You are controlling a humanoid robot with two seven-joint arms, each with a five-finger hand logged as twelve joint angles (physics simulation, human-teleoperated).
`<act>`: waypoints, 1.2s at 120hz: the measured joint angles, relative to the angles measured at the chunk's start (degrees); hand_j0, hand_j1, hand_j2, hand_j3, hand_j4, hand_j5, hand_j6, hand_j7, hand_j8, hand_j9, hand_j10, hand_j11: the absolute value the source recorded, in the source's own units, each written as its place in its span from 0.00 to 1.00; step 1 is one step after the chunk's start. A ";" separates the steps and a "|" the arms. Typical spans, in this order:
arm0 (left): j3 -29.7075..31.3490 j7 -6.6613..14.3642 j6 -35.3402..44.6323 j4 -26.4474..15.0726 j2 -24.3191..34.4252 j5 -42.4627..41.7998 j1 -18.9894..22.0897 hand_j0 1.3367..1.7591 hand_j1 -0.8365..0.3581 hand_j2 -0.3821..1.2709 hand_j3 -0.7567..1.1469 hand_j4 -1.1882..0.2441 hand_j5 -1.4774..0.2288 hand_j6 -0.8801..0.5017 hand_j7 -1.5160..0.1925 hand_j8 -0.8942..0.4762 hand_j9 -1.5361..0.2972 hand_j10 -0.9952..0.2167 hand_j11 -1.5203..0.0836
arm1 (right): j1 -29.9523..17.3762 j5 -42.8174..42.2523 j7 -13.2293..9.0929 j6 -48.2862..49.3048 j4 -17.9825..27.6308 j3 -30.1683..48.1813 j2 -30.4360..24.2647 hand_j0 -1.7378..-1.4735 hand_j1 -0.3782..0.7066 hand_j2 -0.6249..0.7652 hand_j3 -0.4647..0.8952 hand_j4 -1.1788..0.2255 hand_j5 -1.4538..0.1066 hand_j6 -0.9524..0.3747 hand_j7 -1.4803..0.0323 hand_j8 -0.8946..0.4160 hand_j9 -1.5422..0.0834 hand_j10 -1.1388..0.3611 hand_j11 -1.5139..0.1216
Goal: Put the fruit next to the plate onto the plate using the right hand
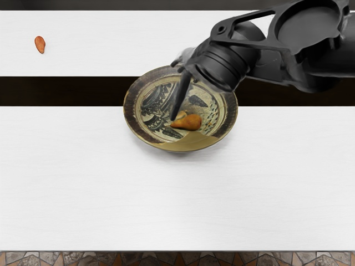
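**Item record: fruit on plate, right hand above**

1. Plate (145, 131): round and shallow, with a brown-gold rim and a dark figured pattern on a pale inner field. It sits at the middle of the scene. Its near half is on the white tabletop (177, 188), and its far rim overlaps the dark band (55, 91) that crosses the view from side to side.

2. Fruit (188, 122): small, orange, rounded at one end and tapering at the other. It lies inside the plate, right of the plate's centre and within the rim, resting on the patterned field.

3. Right hand (186, 75): black, set over the plate's far right rim. A slim dark part of it reaches down into the plate and ends at the upper left edge of the fruit. Whether it touches the fruit cannot be told. The bulky wrist covers most of the hand, so it cannot be told how far open the hand is, or whether it has hold of the fruit.

4. Right arm (305, 39): black, with large round joint housings. It enters from the right edge and crosses the upper right corner.

5. Far white surface (127, 39): lies beyond the dark band.

6. Small orange piece (39, 44): on the far white surface at upper left, well apart from the plate.

7. Tiled strip (177, 259): brown and grey, along the bottom edge
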 joint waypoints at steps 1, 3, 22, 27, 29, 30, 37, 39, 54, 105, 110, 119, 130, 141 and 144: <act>0.00 0.00 0.00 0.00 0.00 0.00 0.00 0.76 0.99 0.23 0.40 0.83 0.87 0.64 0.89 0.65 0.84 0.82 0.95 | -0.10 0.01 0.00 -0.03 0.33 0.40 -0.32 0.30 0.08 0.46 0.34 0.80 0.89 0.68 0.93 0.65 0.91 0.73 0.88; 0.00 0.00 0.00 0.00 0.00 0.00 0.00 0.76 0.99 0.23 0.40 0.83 0.87 0.64 0.89 0.65 0.84 0.82 0.95 | -0.28 0.01 0.00 -0.10 1.01 1.22 -0.92 0.30 0.08 0.45 0.34 0.80 0.89 0.68 0.94 0.65 0.91 0.73 0.89; 0.00 0.00 0.00 0.00 0.00 0.00 0.00 0.76 0.99 0.23 0.40 0.83 0.87 0.64 0.89 0.65 0.84 0.82 0.95 | -2.76 0.05 0.00 -0.20 8.79 10.33 -6.55 0.30 0.07 0.45 0.34 0.81 0.90 0.69 0.95 0.66 0.92 0.73 0.90; 0.00 0.00 0.00 0.00 0.00 0.00 0.00 0.76 0.99 0.23 0.40 0.83 0.87 0.64 0.89 0.65 0.84 0.82 0.95 | -4.46 0.04 0.00 0.22 10.46 13.14 -8.10 0.30 0.06 0.45 0.34 0.81 0.90 0.69 0.95 0.66 0.92 0.74 0.90; 0.00 0.00 0.00 0.00 0.00 0.00 0.00 0.76 0.99 0.23 0.40 0.83 0.87 0.64 0.89 0.65 0.84 0.82 0.95 | -5.28 0.03 0.00 0.63 11.00 14.34 -8.76 0.30 0.06 0.45 0.34 0.81 0.90 0.69 0.95 0.66 0.92 0.74 0.90; 0.00 0.00 0.00 0.00 0.00 0.00 0.00 0.76 0.99 0.23 0.40 0.83 0.87 0.64 0.89 0.65 0.84 0.82 0.95 | -5.69 0.03 0.00 0.91 11.24 14.95 -9.09 0.30 0.06 0.45 0.34 0.81 0.90 0.69 0.95 0.66 0.92 0.74 0.90; 0.00 0.00 0.00 0.00 0.00 0.00 0.00 0.76 0.99 0.23 0.40 0.83 0.87 0.64 0.89 0.65 0.84 0.82 0.95 | -8.73 0.00 0.00 3.49 12.67 19.15 -11.37 0.30 0.06 0.45 0.34 0.81 0.90 0.69 0.95 0.66 0.92 0.74 0.90; 0.00 0.00 0.00 0.00 0.00 0.00 0.00 0.76 0.99 0.23 0.40 0.83 0.87 0.64 0.89 0.65 0.84 0.82 0.95 | -9.68 0.00 0.00 4.34 13.01 20.37 -12.01 0.30 0.06 0.45 0.34 0.81 0.90 0.69 0.95 0.66 0.92 0.74 0.90; 0.00 0.00 0.00 0.00 0.00 0.00 0.00 0.76 0.99 0.23 0.40 0.83 0.87 0.64 0.89 0.65 0.84 0.82 0.95 | -17.17 0.02 0.00 12.56 15.81 29.21 -17.35 0.30 0.06 0.45 0.34 0.82 0.90 0.69 0.95 0.66 0.92 0.74 0.90; -0.01 0.00 0.00 0.00 0.00 0.01 0.00 0.76 0.99 0.23 0.40 0.83 0.87 0.64 0.89 0.65 0.84 0.82 0.95 | -38.54 7.27 0.00 47.18 18.49 45.24 -37.46 0.30 0.06 0.45 0.34 0.82 0.91 0.70 0.95 0.66 0.92 0.74 0.90; -0.01 0.00 0.00 0.00 0.00 0.04 0.00 0.76 0.99 0.23 0.40 0.83 0.87 0.64 0.89 0.65 0.84 0.82 0.95 | -39.53 7.94 0.00 49.38 18.46 45.36 -39.55 0.30 0.06 0.45 0.34 0.82 0.91 0.70 0.95 0.66 0.92 0.74 0.90; -0.01 0.00 0.00 0.00 0.00 0.03 0.00 0.76 0.99 0.23 0.40 0.83 0.87 0.64 0.89 0.65 0.84 0.82 0.95 | -41.00 9.22 0.00 51.88 18.43 45.47 -43.43 0.30 0.06 0.45 0.34 0.82 0.91 0.70 0.95 0.66 0.93 0.74 0.90; -0.02 0.00 0.00 0.00 0.00 0.02 0.00 0.76 0.99 0.23 0.40 0.83 0.87 0.64 0.89 0.65 0.84 0.82 0.95 | -41.91 10.46 0.00 53.27 18.36 45.45 -47.88 0.30 0.06 0.45 0.34 0.82 0.91 0.70 0.95 0.66 0.93 0.74 0.90; 0.01 0.00 -0.02 -0.02 0.00 0.04 0.67 0.76 0.99 0.23 0.40 0.83 0.87 0.64 0.89 0.65 0.84 0.82 0.95 | -42.29 11.24 0.00 53.86 18.33 45.37 -51.73 0.30 0.06 0.45 0.34 0.82 0.91 0.70 0.95 0.66 0.93 0.74 0.90; 0.03 0.00 -0.01 -0.02 0.00 0.04 0.70 0.76 0.99 0.23 0.40 0.83 0.87 0.64 0.89 0.65 0.84 0.82 0.95 | -42.34 11.39 0.00 53.95 18.32 45.36 -52.66 0.30 0.06 0.45 0.34 0.82 0.91 0.70 0.95 0.66 0.93 0.74 0.90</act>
